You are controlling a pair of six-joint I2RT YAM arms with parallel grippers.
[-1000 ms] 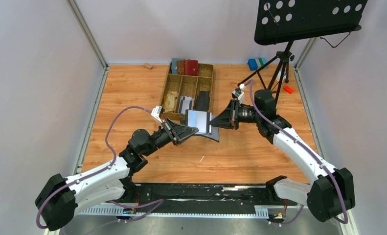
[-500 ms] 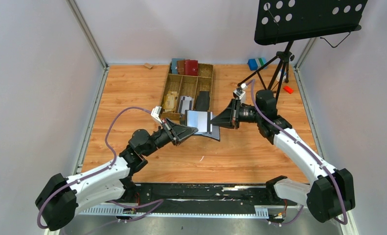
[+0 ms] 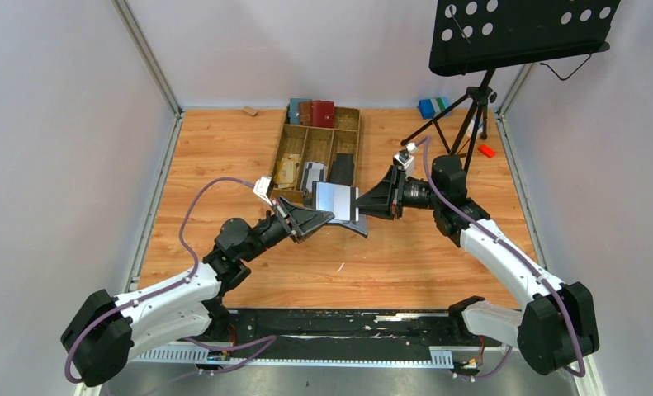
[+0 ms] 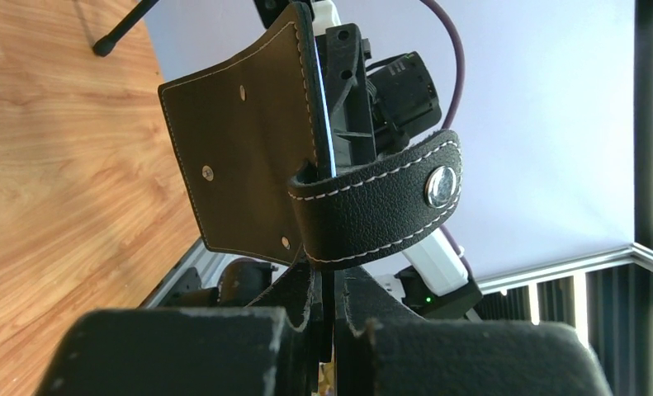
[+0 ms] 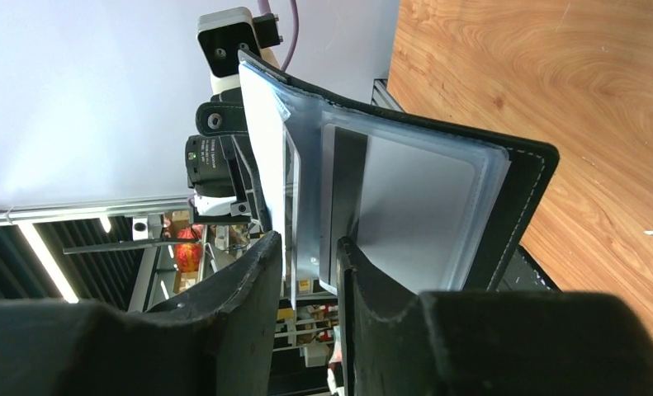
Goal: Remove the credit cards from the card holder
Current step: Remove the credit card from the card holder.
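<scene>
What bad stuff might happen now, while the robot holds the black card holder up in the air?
The left gripper pinches just one cover of the card holder above the table. A hard pull might tug the holder loose and drop it.

The right gripper has its jaws apart around the sleeve pages. If it closes here, it may grab the plastic pages instead of a card.

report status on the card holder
Left gripper shut on card holder, aloft. Right gripper open, jaws astride a sleeve page. Nothing blocking.
</scene>
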